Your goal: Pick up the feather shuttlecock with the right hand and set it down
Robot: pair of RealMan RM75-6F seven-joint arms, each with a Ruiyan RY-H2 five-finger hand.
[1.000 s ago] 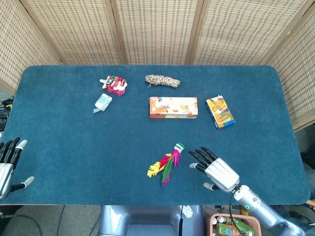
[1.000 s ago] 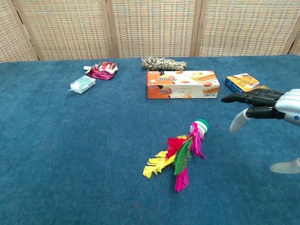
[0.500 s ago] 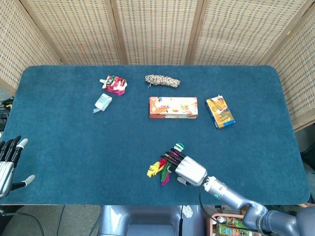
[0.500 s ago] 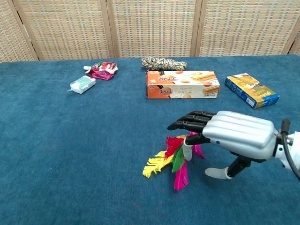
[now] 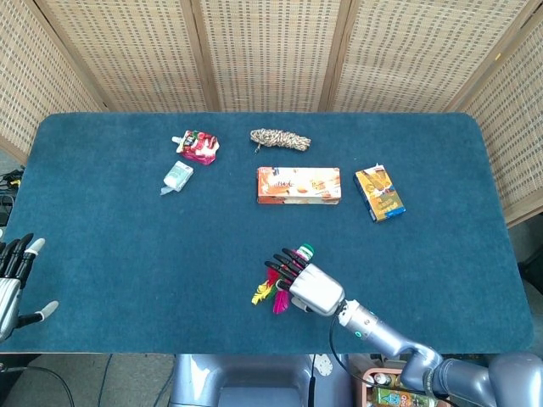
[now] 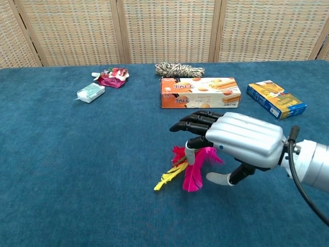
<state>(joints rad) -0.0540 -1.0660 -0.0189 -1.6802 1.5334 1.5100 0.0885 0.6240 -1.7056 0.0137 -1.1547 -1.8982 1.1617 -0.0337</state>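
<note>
Table [image 5: 102, 254]: matt blue napped cloth. Right hand [image 6: 234, 141]: smooth silver shell, black fingers. Shuttlecock [image 6: 191, 167]: soft dyed feathers. Screen [image 5: 271, 51]: woven cane.

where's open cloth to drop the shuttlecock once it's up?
Bare cloth lies left of the feather shuttlecock, from the right hand across to the left hand, all below the white packet. More runs right of the hand, below the blue box. The far strip is crowded: red pouch, rope bundle, orange box.
</note>
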